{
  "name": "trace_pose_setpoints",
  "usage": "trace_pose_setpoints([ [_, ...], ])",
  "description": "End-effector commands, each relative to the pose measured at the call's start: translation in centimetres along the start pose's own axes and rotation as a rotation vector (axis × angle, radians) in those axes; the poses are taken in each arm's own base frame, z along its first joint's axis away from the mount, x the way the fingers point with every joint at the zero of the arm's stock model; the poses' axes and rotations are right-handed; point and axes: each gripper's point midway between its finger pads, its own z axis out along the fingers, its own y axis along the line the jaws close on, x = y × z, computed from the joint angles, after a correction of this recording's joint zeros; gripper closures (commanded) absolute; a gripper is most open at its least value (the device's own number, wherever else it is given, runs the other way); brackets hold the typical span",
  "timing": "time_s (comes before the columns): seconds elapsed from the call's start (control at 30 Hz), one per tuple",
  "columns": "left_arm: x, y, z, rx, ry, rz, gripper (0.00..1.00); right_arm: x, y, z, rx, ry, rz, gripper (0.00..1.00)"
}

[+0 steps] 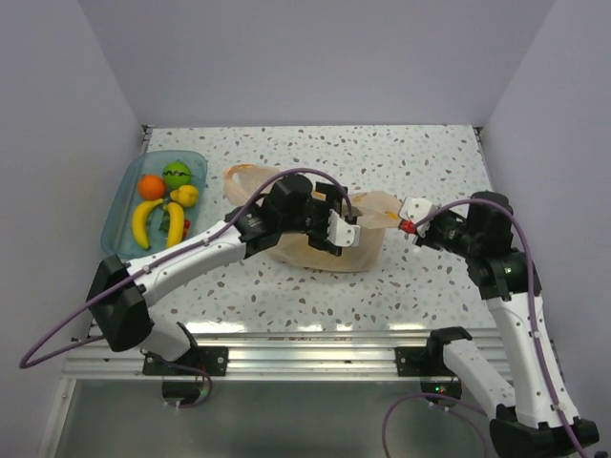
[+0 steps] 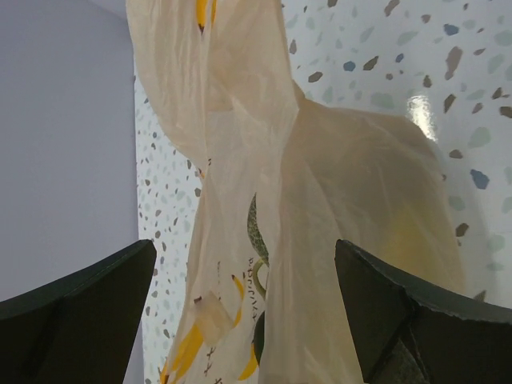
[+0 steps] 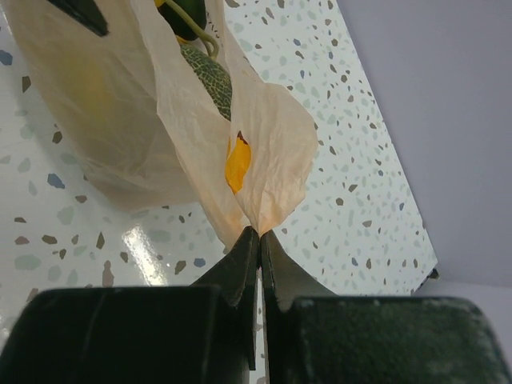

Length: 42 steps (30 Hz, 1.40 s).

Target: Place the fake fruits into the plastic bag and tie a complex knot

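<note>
From above, the plastic bag (image 1: 320,250) lies mid-table. The left gripper (image 1: 342,229) hangs over it, jaws spread and empty. The right gripper (image 1: 409,222) pinches the bag's right edge. In the blue tray (image 1: 119,205), far left, lie the orange (image 1: 150,186), the green ball (image 1: 176,173) and 2 bananas (image 1: 143,224).

At the left wrist, bag film fills the gap between the spread fingers (image 2: 96,288).

At the right wrist, the jaws are pressed together on a fold of the rim, and the melon (image 3: 210,80) sits inside.

Loading looks partly done. The right grip should let go of the rim. The left should close on the film between its fingers.
</note>
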Motion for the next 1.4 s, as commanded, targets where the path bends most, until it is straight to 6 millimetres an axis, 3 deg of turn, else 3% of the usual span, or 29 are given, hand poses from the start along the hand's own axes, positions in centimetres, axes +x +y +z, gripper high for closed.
trace_pose_setpoints([
  [0.0,-1.2,6.4,0.5,-0.214,0.007,0.113,0.0,-1.4,-0.1,-1.1,0.009,-0.037,-0.027,1.0],
  [0.17,1.3,6.0,2.4,-0.18,0.041,0.082,0.0,-1.9,0.1,-1.6,0.015,-0.053,-0.041,1.0],
  [0.2,1.9,6.0,2.7,-0.179,0.051,0.059,0.05,-1.9,0.2,-1.7,0.011,-0.054,-0.044,1.0],
  [0.23,2.2,6.2,2.9,-0.176,0.055,0.035,0.14,-2.0,0.3,-1.9,0.015,-0.06,-0.05,1.0],
  [0.27,2.9,5.4,2.9,-0.125,0.061,-0.014,0.39,-2.0,0.4,-1.9,0.016,-0.061,-0.049,1.0],
  [0.33,2.9,5.3,2.8,-0.099,0.056,-0.087,0.64,-1.9,0.2,-2.0,0.039,-0.06,-0.04,0.97],
  [0.37,3.1,4.5,2.7,-0.051,0.046,-0.118,0.76,-2.1,-0.2,-2.0,0.058,-0.072,-0.038,0.91],
  [0.4,3.0,4.3,2.2,-0.037,0.038,-0.132,0.82,-2.0,-0.3,-1.9,0.064,-0.071,-0.023,0.81],
  [0.43,3.4,3.8,1.9,-0.022,0.044,-0.164,0.88,-1.8,-0.6,-1.7,0.079,-0.058,0.014,0.51],
  [0.47,3.1,3.2,1.7,0.004,0.025,-0.175,0.94,-1.8,-1.0,-1.5,0.093,-0.057,0.024,0.3],
  [0.5,3.1,2.8,1.3,0.015,0.023,-0.187,0.97,-1.8,-1.3,-1.5,0.104,-0.05,0.045,0.13],
  [0.53,3.3,2.5,1.0,0.017,0.022,-0.215,0.99,-1.6,-1.7,-1.5,0.114,-0.035,0.056,0.06],
  [0.63,2.8,1.8,0.0,0.046,-0.018,-0.264,1.0,-1.2,-2.6,-1.8,0.12,0.002,0.041,0.01],
  [0.73,2.0,1.6,-0.6,0.068,-0.064,-0.278,1.0,-1.7,-1.2,-2.4,0.055,-0.067,-0.045,0.01],
  [0.83,1.6,1.2,-0.9,0.099,-0.096,-0.281,1.0,-0.9,1.7,-2.0,-0.067,-0.102,-0.088,0.01],
  [0.97,1.7,0.8,-1.3,0.119,-0.116,-0.274,1.0,1.2,3.7,-0.1,-0.18,-0.134,-0.069,0.01],
  [1.0,1.6,0.7,-1.5,0.123,-0.123,-0.274,1.0,0.8,4.3,0.7,-0.221,-0.188,-0.039,0.01],
  [1.07,1.5,0.3,-1.8,0.138,-0.138,-0.277,1.0,0.3,3.5,2.1,-0.203,-0.264,-0.029,0.01],
  [1.1,1.5,0.2,-1.9,0.141,-0.142,-0.278,1.0,-0.1,3.6,2.6,-0.219,-0.301,0.059,0.01],
  [1.13,1.4,0.0,-2.0,0.15,-0.158,-0.278,1.0,-1.2,1.8,3.1,-0.17,-0.358,0.024,0.01],
  [1.37,0.7,-0.3,-2.1,0.165,-0.215,-0.266,1.0,-3.7,2.2,4.2,-0.242,-0.527,0.084,0.01],
])
